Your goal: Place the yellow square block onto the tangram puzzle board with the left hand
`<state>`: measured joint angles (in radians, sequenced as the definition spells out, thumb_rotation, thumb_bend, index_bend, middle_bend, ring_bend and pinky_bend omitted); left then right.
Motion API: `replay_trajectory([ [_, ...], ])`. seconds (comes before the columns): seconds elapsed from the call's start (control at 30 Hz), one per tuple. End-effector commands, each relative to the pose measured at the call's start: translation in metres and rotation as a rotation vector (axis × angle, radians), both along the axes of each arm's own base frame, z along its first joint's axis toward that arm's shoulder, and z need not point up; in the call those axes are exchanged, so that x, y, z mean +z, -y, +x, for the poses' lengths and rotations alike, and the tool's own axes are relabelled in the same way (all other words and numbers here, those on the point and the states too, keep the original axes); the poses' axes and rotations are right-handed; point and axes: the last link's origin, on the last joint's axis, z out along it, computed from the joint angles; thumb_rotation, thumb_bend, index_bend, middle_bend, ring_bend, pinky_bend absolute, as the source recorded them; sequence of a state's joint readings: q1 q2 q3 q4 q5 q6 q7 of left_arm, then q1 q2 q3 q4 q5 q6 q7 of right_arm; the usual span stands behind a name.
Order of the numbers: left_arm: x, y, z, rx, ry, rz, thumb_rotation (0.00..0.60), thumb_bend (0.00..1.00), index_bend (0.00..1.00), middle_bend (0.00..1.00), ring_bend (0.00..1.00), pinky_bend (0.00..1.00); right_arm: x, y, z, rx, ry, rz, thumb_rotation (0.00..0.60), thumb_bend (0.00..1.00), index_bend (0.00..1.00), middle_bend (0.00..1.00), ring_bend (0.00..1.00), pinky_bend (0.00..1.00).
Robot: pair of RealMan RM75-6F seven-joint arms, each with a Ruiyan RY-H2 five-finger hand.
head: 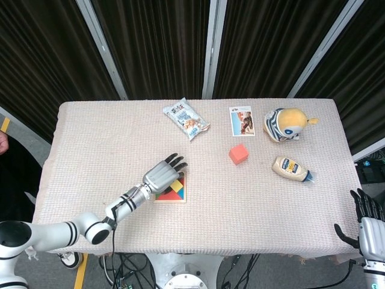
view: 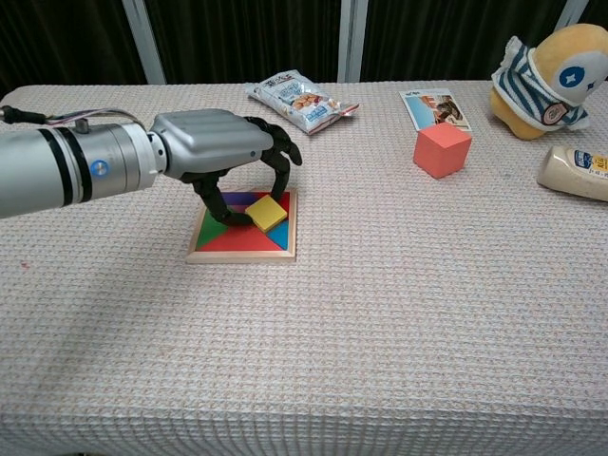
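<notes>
The yellow square block lies slightly tilted on the tangram puzzle board, among the red, green and blue pieces. My left hand arches over the board and pinches the block, thumb at its left edge and a fingertip at its far right corner. In the head view the same left hand covers the board's upper left part. My right hand hangs off the table's front right corner, fingers apart and holding nothing.
A snack bag and a picture card lie at the table's back. An orange-red cube stands right of the board. A plush toy and a mayonnaise bottle lie at the right.
</notes>
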<state>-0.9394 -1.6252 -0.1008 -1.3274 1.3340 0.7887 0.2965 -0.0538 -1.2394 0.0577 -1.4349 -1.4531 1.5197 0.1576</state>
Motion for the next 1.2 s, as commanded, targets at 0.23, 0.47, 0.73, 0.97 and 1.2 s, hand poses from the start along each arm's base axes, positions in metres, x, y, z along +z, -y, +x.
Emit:
replay_trajectory([
  [0.23, -0.0025, -0.0009, -0.0003, -0.037, -0.031, 0.014, 0.600, 0.31, 0.50, 0.13, 0.00, 0.00, -0.0006, 0.0001, -0.0002, -0.002, -0.001, 0.001, 0.600, 0.17, 0.00, 0.00, 0.00, 0.00],
  [0.47, -0.0021, -0.0005, -0.0001, -0.051, -0.045, 0.002, 0.600, 0.31, 0.50, 0.13, 0.00, 0.00, -0.0017, 0.0000, -0.0016, -0.009, 0.000, 0.007, 0.600, 0.17, 0.00, 0.00, 0.00, 0.00],
  [0.73, -0.0042, 0.0017, -0.0001, -0.060, -0.041, 0.007, 0.600, 0.31, 0.50, 0.13, 0.00, 0.00, -0.0019, 0.0004, -0.0022, -0.012, 0.000, 0.008, 0.600, 0.17, 0.00, 0.00, 0.00, 0.00],
  [0.97, -0.0037, 0.0047, -0.0014, -0.071, -0.044, -0.001, 0.600, 0.29, 0.28, 0.13, 0.00, 0.00, -0.0014, 0.0004, -0.0023, -0.013, 0.000, 0.007, 0.600, 0.17, 0.00, 0.00, 0.00, 0.00],
  [1.2, 0.0005, 0.0057, -0.0016, -0.082, -0.035, 0.018, 0.600, 0.28, 0.06, 0.12, 0.00, 0.00, -0.0012, 0.0009, -0.0017, -0.014, -0.002, 0.005, 0.600, 0.18, 0.00, 0.00, 0.00, 0.00],
])
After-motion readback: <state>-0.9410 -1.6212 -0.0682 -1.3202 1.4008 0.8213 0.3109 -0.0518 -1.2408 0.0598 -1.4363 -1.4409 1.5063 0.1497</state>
